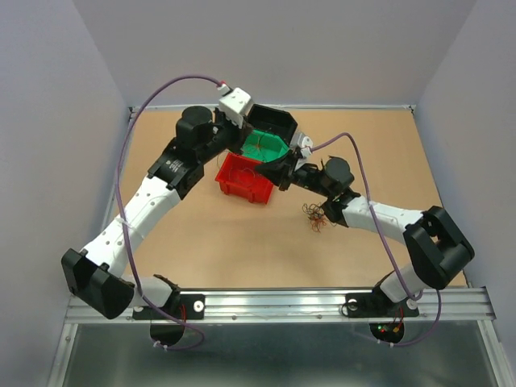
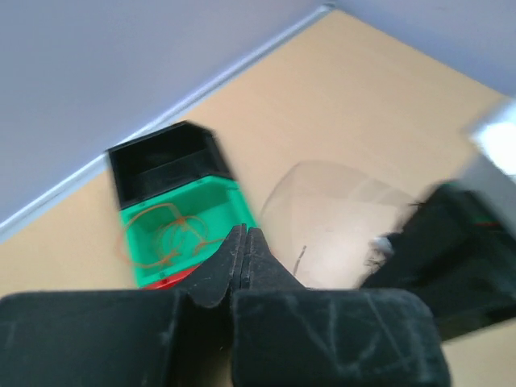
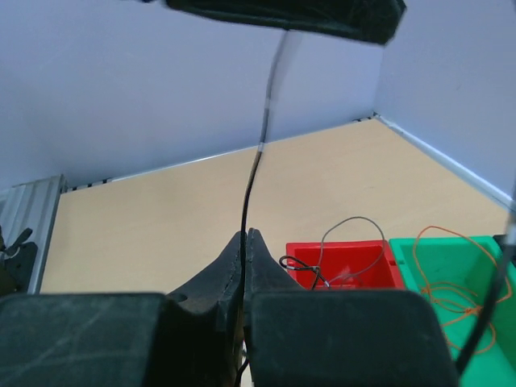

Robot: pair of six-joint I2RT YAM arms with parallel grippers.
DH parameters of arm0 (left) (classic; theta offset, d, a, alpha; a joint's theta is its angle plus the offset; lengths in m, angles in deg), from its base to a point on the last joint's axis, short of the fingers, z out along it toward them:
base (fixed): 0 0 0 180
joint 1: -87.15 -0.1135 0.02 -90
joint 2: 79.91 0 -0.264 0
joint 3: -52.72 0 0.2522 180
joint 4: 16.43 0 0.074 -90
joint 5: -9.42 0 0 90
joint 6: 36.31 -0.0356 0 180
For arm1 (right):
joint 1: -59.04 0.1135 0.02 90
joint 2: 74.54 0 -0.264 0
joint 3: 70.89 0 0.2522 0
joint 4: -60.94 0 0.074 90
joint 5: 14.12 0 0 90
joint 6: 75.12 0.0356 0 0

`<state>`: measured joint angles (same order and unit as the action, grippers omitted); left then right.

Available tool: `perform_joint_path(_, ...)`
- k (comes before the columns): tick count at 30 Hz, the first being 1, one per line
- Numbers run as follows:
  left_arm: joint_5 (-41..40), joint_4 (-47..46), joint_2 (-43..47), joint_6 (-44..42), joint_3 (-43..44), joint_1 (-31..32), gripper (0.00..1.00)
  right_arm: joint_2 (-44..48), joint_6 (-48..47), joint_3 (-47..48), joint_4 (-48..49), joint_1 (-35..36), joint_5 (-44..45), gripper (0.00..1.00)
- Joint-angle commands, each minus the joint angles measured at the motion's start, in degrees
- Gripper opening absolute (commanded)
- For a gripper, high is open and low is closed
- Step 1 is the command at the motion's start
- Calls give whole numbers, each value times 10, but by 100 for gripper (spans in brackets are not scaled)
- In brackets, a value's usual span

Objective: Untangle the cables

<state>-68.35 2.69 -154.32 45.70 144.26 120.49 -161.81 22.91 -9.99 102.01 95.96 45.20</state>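
Note:
The cables (image 1: pixel 314 216), a small curly tangle of dark and red wires, lie on the tan table under my right forearm. My right gripper (image 3: pixel 246 234) is shut on one dark cable (image 3: pixel 250 189). This cable rises straight up from the jaws to my left gripper (image 3: pixel 282 16) overhead. In the top view the right gripper (image 1: pixel 276 171) sits at the red bin's right corner. My left gripper (image 2: pixel 246 232) is shut and hangs over the green and red bins (image 1: pixel 242 139). No wire shows between its fingertips in its own blurred view.
Three small bins stand in a row at the back middle: black (image 1: pixel 272 121), green (image 1: pixel 278 142) holding an orange wire loop (image 3: pixel 447 282), and red (image 1: pixel 244 179) holding a grey and dark wire (image 3: pixel 347 254). Grey walls close off the table's back and sides.

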Motion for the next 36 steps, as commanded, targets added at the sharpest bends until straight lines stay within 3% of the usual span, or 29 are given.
perform_joint_path(1,-94,-116,32,8,-21,-83,0,33,-24,-14,4,-4,54,0)
perform_joint_path(7,-161,-161,21,-5,-42,-106,0,21,-50,28,-103,-5,93,0)
perform_joint_path(10,-127,-168,19,-5,-50,-117,0,4,-66,55,-163,-4,87,1)
perform_joint_path(11,-62,-168,19,-11,-52,-120,1,-2,-71,58,-174,-5,72,0)
perform_joint_path(12,-28,-164,20,-15,-54,-121,23,-4,-72,61,-176,-4,63,1)
perform_joint_path(15,104,-159,30,-36,-67,-126,65,-12,-69,70,-178,-4,57,0)
perform_joint_path(18,189,-140,37,-57,-72,-127,80,-14,-73,72,-181,-5,55,0)
perform_joint_path(24,324,-20,-20,-98,-11,-113,83,-17,-75,75,-185,-5,34,0)
perform_joint_path(31,245,-5,-71,-128,8,-44,83,-29,-92,89,-201,-5,12,0)
perform_joint_path(36,122,-24,-109,-106,26,-15,79,-34,-94,96,-206,-4,-10,1)
